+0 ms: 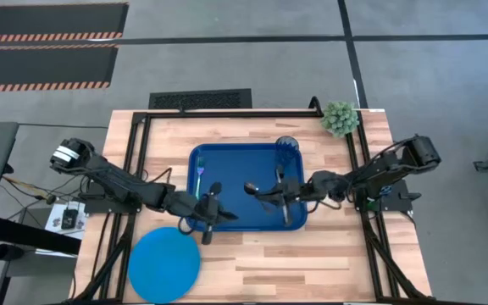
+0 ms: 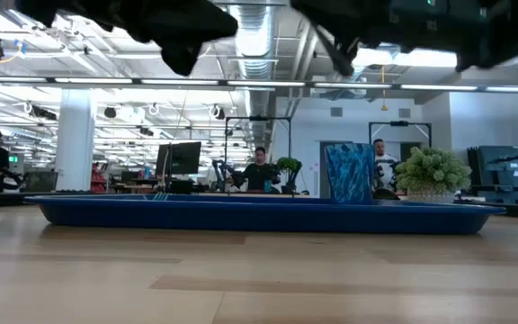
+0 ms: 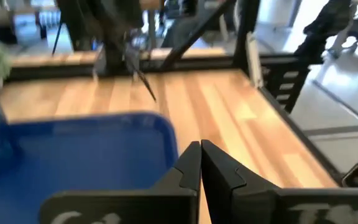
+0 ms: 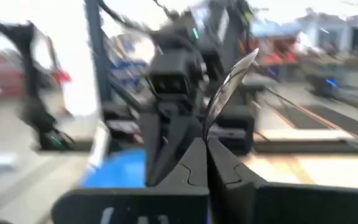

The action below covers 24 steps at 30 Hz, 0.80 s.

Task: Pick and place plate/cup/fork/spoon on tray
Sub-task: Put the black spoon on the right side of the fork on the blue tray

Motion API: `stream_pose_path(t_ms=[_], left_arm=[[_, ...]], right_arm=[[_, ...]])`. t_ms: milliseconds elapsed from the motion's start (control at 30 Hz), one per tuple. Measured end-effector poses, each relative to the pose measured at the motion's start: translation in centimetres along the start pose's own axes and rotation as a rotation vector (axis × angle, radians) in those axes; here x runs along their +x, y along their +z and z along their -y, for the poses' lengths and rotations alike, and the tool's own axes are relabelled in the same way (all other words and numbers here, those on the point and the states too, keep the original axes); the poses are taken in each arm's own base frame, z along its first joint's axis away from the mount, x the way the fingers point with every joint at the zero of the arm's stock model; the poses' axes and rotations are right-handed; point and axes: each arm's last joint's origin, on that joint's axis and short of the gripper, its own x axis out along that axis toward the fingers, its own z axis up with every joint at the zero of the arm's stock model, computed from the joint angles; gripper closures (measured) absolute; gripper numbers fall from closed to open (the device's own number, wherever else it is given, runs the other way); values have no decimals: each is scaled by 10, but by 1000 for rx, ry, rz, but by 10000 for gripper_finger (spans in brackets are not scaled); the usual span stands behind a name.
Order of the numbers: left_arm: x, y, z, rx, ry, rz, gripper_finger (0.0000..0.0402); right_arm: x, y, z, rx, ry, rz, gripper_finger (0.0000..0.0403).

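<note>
The dark-blue tray [image 1: 244,207] lies mid-table. The dark-blue cup [image 1: 286,151] stands upright in its far right corner, and the teal fork [image 1: 201,174] lies flat along its left side. The bright-blue plate [image 1: 164,263] lies flat on the table, near left of the tray. My right gripper [image 1: 251,190] hovers over the tray's middle, pointing left, shut on the slim shiny spoon [image 4: 229,87]. My left gripper [image 1: 220,217] is shut and empty above the tray's near left corner, pointing right; its closed fingers show in the left wrist view [image 3: 201,158]. My right gripper pinches the spoon between its two fingers, at the part right by the fingertips [image 4: 208,134]. The spoon's wider shiny end [image 4: 242,65] sticks out beyond the fingers. The spoon is lifted clear of the tray; from the left wrist view it shows as a thin slanting line [image 3: 145,84].
A small green plant [image 1: 340,119] stands at the table's far right corner. A black frame [image 1: 134,152] runs along the table's edges. Bare wood [image 1: 312,263] lies near and right of the tray. People sit in the room behind [image 2: 261,169].
</note>
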Motion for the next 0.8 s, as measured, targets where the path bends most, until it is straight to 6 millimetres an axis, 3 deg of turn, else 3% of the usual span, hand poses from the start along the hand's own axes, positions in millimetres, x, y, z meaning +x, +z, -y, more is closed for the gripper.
stream_pose_path(t_ms=[200, 333, 567, 800], left_arm=[[-17, 20, 1, 87, -16, 145, 397], [-28, 34, -1, 168, -7, 227, 365], [-34, 39, 2, 264, -2, 248, 272], [-33, 35, -3, -54, 111, 215, 210]], right_arm=[[5, -9, 5, 173, 288, 121, 401], [18, -16, 8, 244, 411, 118, 401], [37, -25, 15, 268, 406, 90, 401], [40, -33, 26, 207, 232, 68, 401]])
